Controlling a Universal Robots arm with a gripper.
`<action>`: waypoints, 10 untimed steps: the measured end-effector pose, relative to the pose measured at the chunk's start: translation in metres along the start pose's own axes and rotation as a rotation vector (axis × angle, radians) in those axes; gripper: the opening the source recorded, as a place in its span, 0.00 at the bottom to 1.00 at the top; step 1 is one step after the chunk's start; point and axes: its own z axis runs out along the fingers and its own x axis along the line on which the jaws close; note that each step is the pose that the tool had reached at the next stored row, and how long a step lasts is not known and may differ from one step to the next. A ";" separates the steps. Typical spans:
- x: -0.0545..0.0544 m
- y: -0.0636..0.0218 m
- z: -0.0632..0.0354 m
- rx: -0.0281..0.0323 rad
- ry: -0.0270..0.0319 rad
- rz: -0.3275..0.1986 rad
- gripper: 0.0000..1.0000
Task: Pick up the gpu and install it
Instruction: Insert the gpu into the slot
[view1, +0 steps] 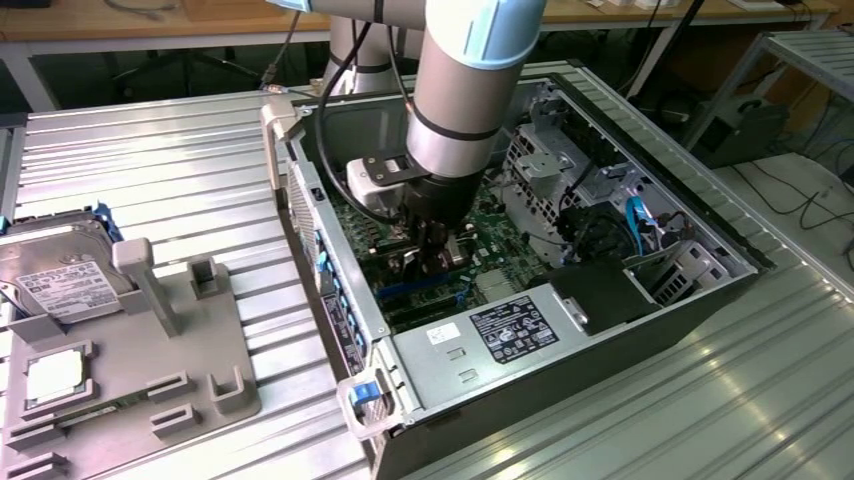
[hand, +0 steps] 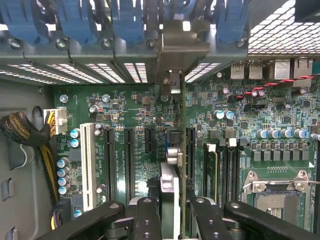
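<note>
Currently the end effector (hand: 172, 215) is clamped on the gpu (hand: 173, 157), one finger on each face. It sits low inside the open computer case (view1: 627, 330), just above the motherboard (hand: 125, 110).

Risks, my read:
- Card edge looks lined up between the black expansion slots (hand: 129, 160), but can't tell if it's seated. A small sideways offset would put the contacts on the slot wall, and pushing down would then load the board.
- Metal bracket end (hand: 172, 50) is tight against the rear wall by the blue retainer clips (hand: 125, 20). A snag there would tilt the card in the grip.

Orientation: gpu stands on edge, square to the motherboard. Long axis runs parallel to the slots, bracket end toward the rear wall, other end in the fingers.
</note>
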 end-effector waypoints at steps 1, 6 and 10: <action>0.000 0.0000 0.0007 0.0000 0.0001 0.000 0.28; 0.000 0.0003 0.0026 -0.0038 0.0004 0.000 0.28; 0.000 0.0004 0.0027 -0.0111 0.0004 0.000 0.28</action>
